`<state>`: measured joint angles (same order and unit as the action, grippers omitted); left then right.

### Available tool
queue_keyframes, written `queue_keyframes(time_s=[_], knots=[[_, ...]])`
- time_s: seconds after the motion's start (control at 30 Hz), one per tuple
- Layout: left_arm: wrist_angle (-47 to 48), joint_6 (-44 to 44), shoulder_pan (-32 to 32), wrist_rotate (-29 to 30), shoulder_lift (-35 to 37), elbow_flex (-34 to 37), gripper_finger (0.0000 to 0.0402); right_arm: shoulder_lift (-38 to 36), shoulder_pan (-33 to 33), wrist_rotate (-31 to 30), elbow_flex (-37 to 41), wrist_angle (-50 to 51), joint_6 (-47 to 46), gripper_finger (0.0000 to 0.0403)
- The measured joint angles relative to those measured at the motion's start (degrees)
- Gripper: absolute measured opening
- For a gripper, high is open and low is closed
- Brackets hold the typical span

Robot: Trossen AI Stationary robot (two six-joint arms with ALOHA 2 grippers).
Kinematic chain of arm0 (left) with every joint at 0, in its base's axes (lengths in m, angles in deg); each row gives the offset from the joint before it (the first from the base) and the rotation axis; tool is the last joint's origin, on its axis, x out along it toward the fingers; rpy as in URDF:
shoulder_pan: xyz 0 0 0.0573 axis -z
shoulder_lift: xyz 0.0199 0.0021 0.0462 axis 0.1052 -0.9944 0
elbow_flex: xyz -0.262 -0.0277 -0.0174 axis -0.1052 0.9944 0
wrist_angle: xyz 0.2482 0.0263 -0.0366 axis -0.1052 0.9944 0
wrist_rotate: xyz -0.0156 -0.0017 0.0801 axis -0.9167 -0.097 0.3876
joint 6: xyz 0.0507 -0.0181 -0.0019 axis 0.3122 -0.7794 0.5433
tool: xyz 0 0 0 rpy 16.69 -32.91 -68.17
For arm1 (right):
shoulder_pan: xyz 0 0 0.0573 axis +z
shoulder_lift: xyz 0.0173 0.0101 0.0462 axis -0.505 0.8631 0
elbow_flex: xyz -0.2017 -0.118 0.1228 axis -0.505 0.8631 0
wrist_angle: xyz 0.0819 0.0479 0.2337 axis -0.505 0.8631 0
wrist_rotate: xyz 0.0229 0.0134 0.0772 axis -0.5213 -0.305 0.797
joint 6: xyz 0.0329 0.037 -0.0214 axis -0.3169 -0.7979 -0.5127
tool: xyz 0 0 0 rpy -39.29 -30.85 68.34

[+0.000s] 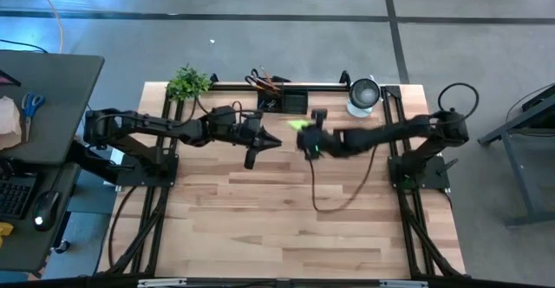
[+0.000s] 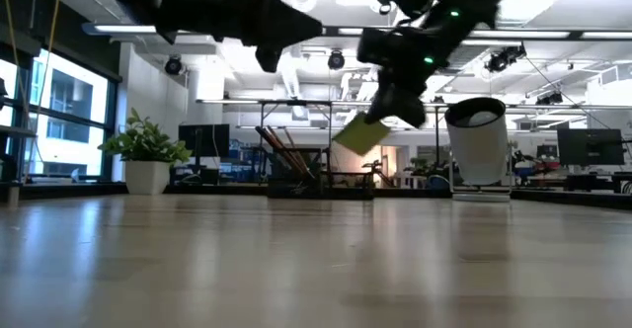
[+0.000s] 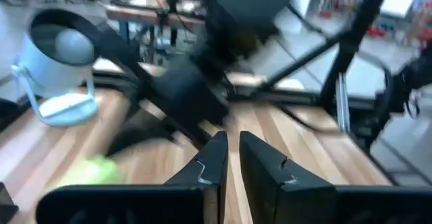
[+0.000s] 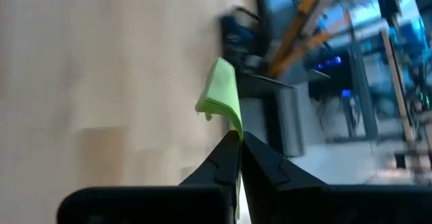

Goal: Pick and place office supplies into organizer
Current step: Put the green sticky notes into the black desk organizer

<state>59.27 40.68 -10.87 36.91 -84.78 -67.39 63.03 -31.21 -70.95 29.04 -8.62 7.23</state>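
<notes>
The right claw [image 4: 237, 143] is pinched tight on one green pad [image 4: 221, 92]. The pad sticks out past the tips and hangs in the air, a bit tilted. From above, this claw [image 1: 303, 136] is over the far middle of the table [image 1: 286, 227], just in front of the tray [image 1: 284, 100]. The pad [image 1: 296, 124] shows as a small green patch at its tip. From table height the pad [image 2: 357, 135] hangs well above the wood, in front of the tray [image 2: 321, 184].

There are two arms. The left claw [image 1: 270, 141] is near the right one, pointing at it, with a small gap between them. Its two fingers [image 3: 209, 166] are close together, with only a thin slit between them, and they hold nothing.

There is one black tray, at the far edge of the table. Some pencils [image 1: 260, 83] stand in its left end. I cannot count them well.

One white device [image 1: 363, 94] stands to the right of the tray. One green plant [image 1: 188, 83] stands at the far left corner. One black cable [image 1: 342, 193] hangs in a loop from the right arm.

On a side desk at the left lies one pair of blue scissors [image 1: 31, 106].
</notes>
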Motion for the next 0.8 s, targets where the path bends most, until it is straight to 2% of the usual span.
queue_keyframes(time_s=[0.13,0.33,0.57,0.67,0.8], knots=[[-1.25,1.77,0.12,-0.63,-0.04,2.74,0.0024,0.3,-6.91,2.7,-5.21,0.75,0.99,0.0002],[-17.28,1.87,-0.02,-0.4,-0.06,12.07,0.0012,4.88,-13.9,6.84,-11.68,4.15,0.85,0.0001],[-29.47,1.91,0.05,0.01,-0.06,19.78,0.0001,15.6,-15.84,2.32,-20.45,10.26,0.8,0.0001],[-29.81,1.89,0.03,-0.08,-0.09,20.87,0.0003,19.64,-16.58,0.54,-25.35,14.76,-0.62,0.0001],[-29.84,1.9,0.03,-0.7,-0.11,21.49,0.0005,23.33,-18.04,1.6,-31.2,20.96,-3.42,0.0001]])
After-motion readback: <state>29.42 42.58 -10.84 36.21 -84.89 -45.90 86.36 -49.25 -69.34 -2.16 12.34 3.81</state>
